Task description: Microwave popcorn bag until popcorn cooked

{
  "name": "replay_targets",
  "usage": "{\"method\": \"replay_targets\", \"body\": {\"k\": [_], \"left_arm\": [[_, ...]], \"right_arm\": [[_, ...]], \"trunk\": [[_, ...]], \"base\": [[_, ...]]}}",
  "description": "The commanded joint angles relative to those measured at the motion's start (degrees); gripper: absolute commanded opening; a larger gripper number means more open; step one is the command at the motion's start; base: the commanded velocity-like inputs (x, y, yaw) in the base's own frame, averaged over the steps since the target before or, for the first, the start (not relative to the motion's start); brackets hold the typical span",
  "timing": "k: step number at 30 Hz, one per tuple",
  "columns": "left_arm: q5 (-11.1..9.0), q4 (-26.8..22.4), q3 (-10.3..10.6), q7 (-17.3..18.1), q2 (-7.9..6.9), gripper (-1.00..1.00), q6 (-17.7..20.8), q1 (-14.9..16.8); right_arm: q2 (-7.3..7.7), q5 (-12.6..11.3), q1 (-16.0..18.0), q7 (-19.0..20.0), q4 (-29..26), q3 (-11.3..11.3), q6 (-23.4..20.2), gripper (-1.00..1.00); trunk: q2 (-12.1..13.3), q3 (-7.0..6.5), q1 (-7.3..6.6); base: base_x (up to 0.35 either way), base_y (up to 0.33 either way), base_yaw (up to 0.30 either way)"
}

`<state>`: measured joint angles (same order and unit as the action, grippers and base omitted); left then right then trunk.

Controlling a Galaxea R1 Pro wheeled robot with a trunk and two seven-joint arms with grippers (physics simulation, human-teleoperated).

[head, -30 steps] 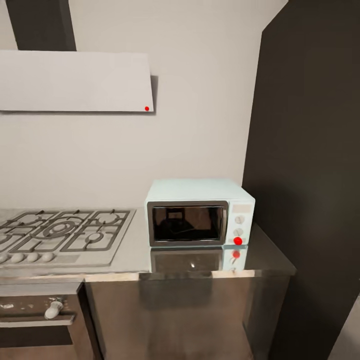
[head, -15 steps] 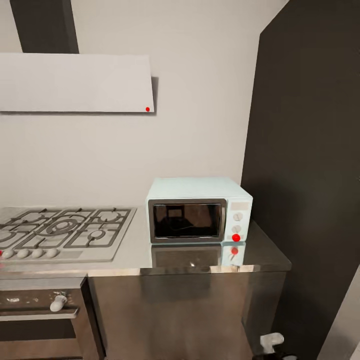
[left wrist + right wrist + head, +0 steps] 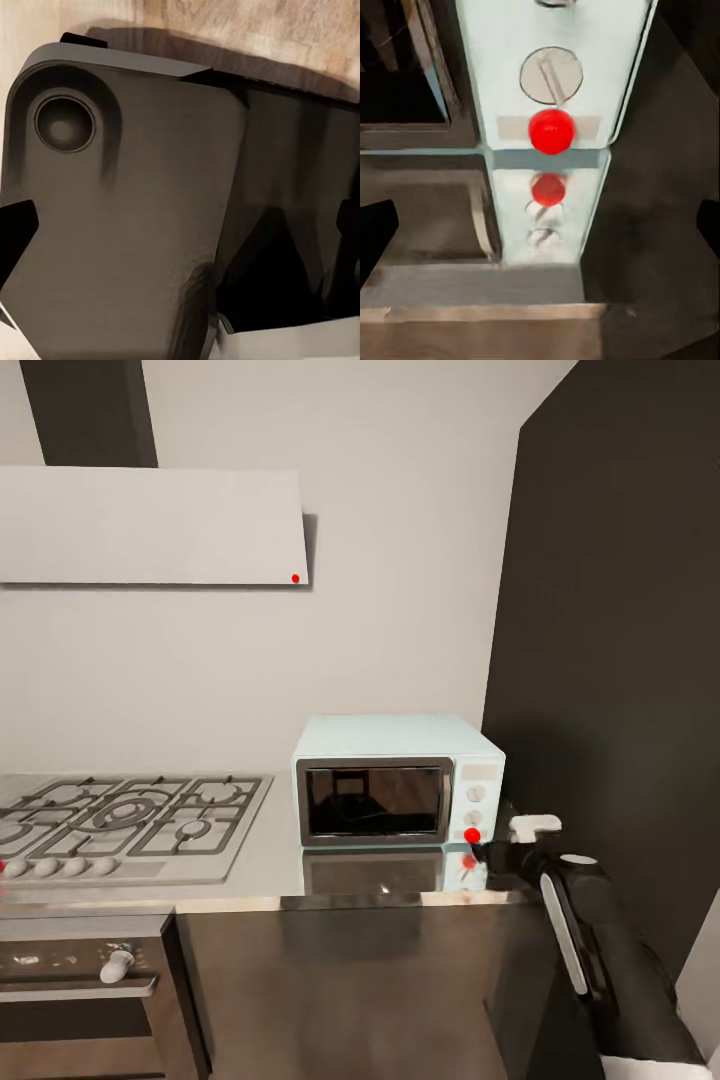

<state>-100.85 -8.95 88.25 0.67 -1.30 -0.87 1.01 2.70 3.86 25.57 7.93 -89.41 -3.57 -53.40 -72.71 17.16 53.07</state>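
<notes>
A steel gas hob (image 3: 120, 825) is seen at the left of the countertop (image 3: 270, 865), and the microwave (image 3: 398, 780) is set beside it with its door shut. The right gripper (image 3: 487, 850) is held just before the red light (image 3: 551, 131); its fingertips are spread wide in the wrist view. The left gripper's state cannot be told.

gas hob (image 3: 120, 825) | white hood (image 3: 150, 525) | oven knob (image 3: 117, 963) | dark tall cabinet (image 3: 620, 660)

Right gripper (image 3: 487, 852) fingertips too small and dark to tell beside the microwave (image 3: 398, 780), gas hob (image 3: 120, 828) cut off by the picture's edge, microwave's upper knob (image 3: 553, 3) cropped in the right wrist view
</notes>
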Motion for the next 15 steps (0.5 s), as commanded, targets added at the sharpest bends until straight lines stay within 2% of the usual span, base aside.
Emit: {"method": "replay_targets", "body": {"k": [1,2,3,4,6,9,13,15], "left_arm": [[-0.6,-0.1,0.4,0.1,-0.03,1.00,-0.1,0.1],[-0.6,-0.1,0.4,0.1,-0.04,1.00,-0.1,0.0],[-0.6,-0.1,0.4,0.1,-0.04,1.00,-0.1,0.0],[-0.6,-0.1,0.4,0.1,-0.07,1.00,-0.1,0.0],[-0.6,-0.1,0.4,0.1,-0.05,1.00,-0.1,0.0],[-0.6,-0.1,0.4,0.0,0.01,1.00,-0.1,0.0],[-0.5,-0.1,0.4,0.0,-0.01,1.00,-0.1,0.0],[-0.5,-0.1,0.4,0.0,-0.02,1.00,-0.1,0.0]], "right_arm": [[-0.75,0.5,2.0,0.2,-0.2,-1.0,-0.5,1.00],[-1.44,0.6,3.4,-0.3,-0.2,-1.5,-0.6,1.00],[-3.25,0.8,5.0,-2.2,-0.3,-2.0,-0.4,1.00],[-4.83,1.0,5.6,-3.9,-0.2,-2.1,0.0,1.00],[-6.59,1.1,6.0,-6.6,0.0,-2.2,2.4,1.00],[-7.34,0.3,6.1,-8.0,3.0,-2.2,8.6,1.00],[-7.48,0.3,6.1,-8.2,4.9,-2.2,9.6,1.00],[-7.45,0.1,6.1,-8.2,5.4,-2.2,11.5,1.00]], "trunk": [[0.0,0.08,0.00],[0.0,0.08,0.00],[0.0,0.08,0.00],[0.0,0.08,0.00],[0.0,0.08,0.00],[0.0,0.08,0.00],[0.0,0.08,0.00],[0.0,0.08,0.00]], "base": [[0.000,0.000,0.000],[0.000,0.000,0.000],[0.000,0.000,0.000],[0.000,0.000,0.000],[0.000,0.000,0.000],[0.000,0.000,0.000],[0.000,0.000,0.000],[0.000,0.000,0.000]]}}
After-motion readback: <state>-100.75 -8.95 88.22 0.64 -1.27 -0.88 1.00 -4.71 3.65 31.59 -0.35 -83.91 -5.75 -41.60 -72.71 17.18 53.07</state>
